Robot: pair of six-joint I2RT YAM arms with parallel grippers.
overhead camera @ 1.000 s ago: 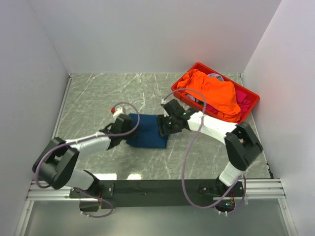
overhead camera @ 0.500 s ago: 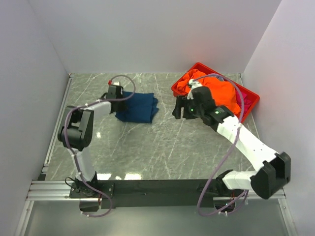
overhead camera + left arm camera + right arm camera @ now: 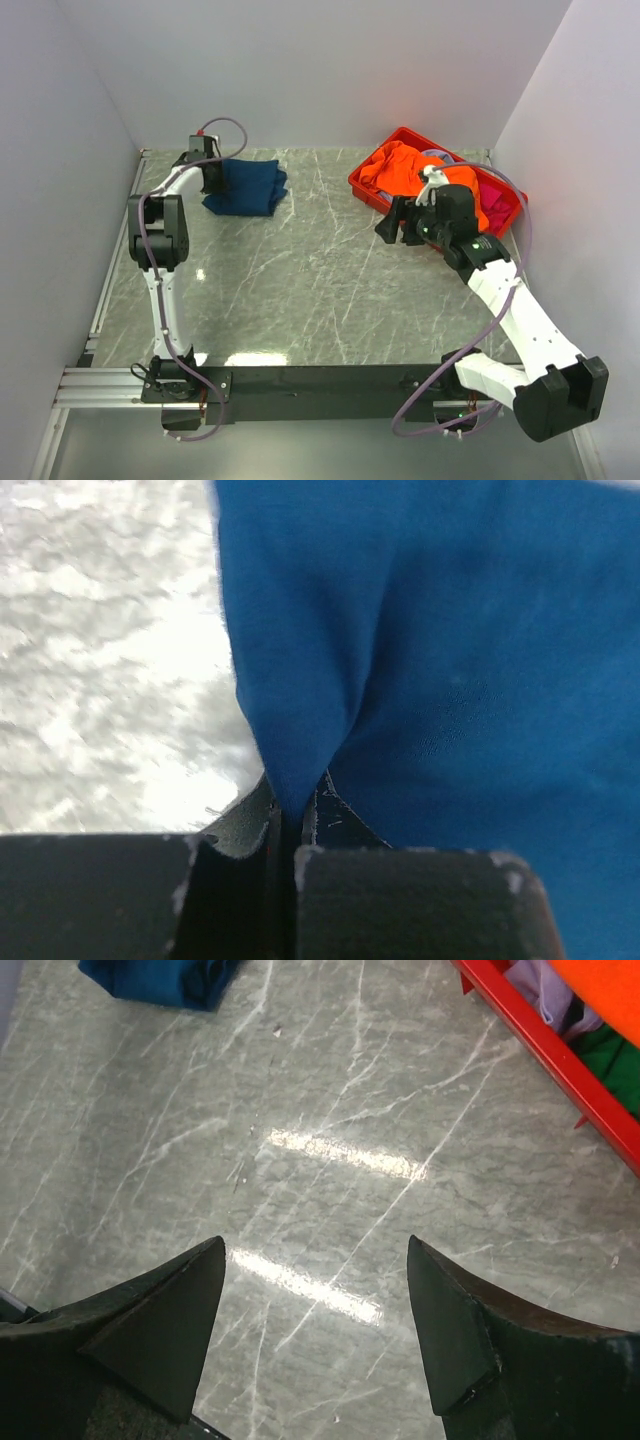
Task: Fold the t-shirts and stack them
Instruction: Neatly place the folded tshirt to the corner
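Okay, far left: the folded dark navy-blue cloth t-shirt (image 3: 250, 187) lies on the grey marble tabletop (image 3: 300, 290). The left gripper (image 3: 290, 815) is pressed together, pinching the shirt's edge. This looks like the step of dragging this shirt to the left across the table. The right gripper (image 3: 315, 1255) is spread wide and empty, hovering over bare table near the red plastic crate (image 3: 363, 190). The crate holds a bright orange t-shirt (image 3: 425, 178) and, probably, magenta-pink cloth (image 3: 495, 198) underneath. Next: left keeps hold and slides the shirt further left, right reaches into the crate and takes the orange one.
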